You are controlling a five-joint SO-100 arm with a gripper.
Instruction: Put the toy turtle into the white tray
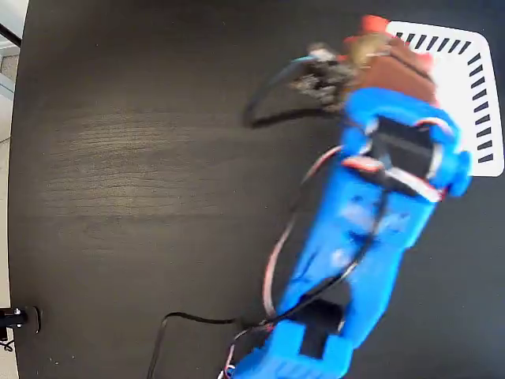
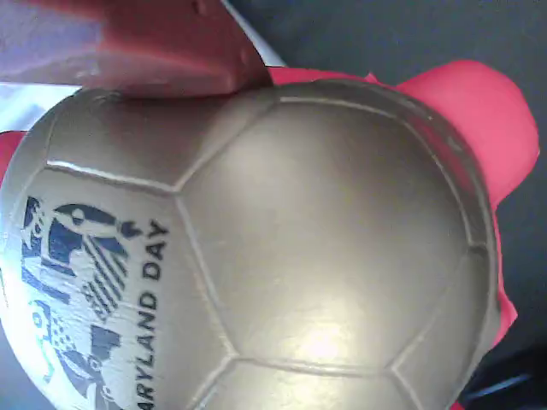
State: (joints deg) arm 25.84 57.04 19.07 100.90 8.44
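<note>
Turtle, small toy with a shiny beige-gold domed shell and coral-red head [image 2: 291, 239], fills my wrist view, with a dark printed mark on its shell. Largest is the black wooden table [image 1: 142, 174]; my blue plastic arm [image 1: 371, 237] stretches toward its upper right, where the white rectangular plastic tray with dark slanted slots [image 1: 473, 87] lies. My claw [image 1: 371, 55] is clamped on the turtle at the tray's left edge; whether it hangs clear of the tray is unclear.
</note>
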